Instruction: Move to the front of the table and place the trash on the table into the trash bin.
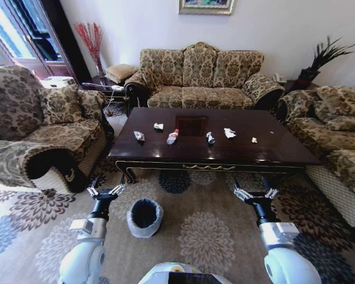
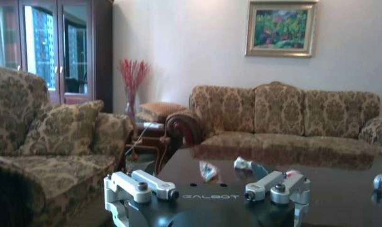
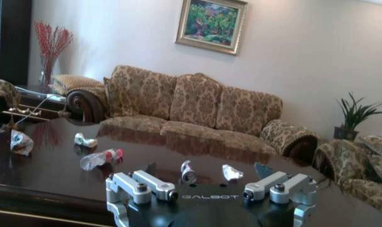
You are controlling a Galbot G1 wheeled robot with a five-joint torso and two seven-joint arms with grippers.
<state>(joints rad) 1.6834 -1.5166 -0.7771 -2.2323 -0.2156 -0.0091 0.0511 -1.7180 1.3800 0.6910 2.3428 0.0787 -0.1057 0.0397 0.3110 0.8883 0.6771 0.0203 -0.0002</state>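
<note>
While 6 trash pcs dot 1 table, both end effectors hang wide.

A floral-patterned beige three-seat sofa stands at twelve o'clock against a plain white wall; matching armchair at nine; patterned medallion carpet underfoot.

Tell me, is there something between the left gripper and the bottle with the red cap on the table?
Nothing visible stands between them. The left gripper hangs open before the table, just short of its front edge, and the bottle lies on the top beyond that edge. The trash bin stands on the carpet beside the gripper.
</note>
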